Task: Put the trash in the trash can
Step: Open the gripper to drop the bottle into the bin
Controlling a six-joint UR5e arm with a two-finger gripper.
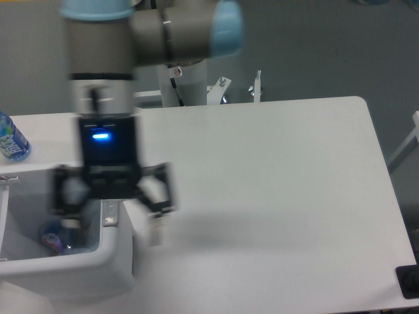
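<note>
The white trash can stands at the table's front left corner. Inside it lies the crushed clear plastic bottle with its purple-blue label, low against the near wall. My gripper hangs over the can's right rim, blurred by motion, with its fingers spread wide and nothing between them. The white paper scrap is not visible; the can's inside is partly hidden by the gripper.
An intact blue-labelled water bottle lies at the left edge behind the can. The arm's base post and metal brackets stand past the table's far edge. A dark object sits beyond the front right corner.
</note>
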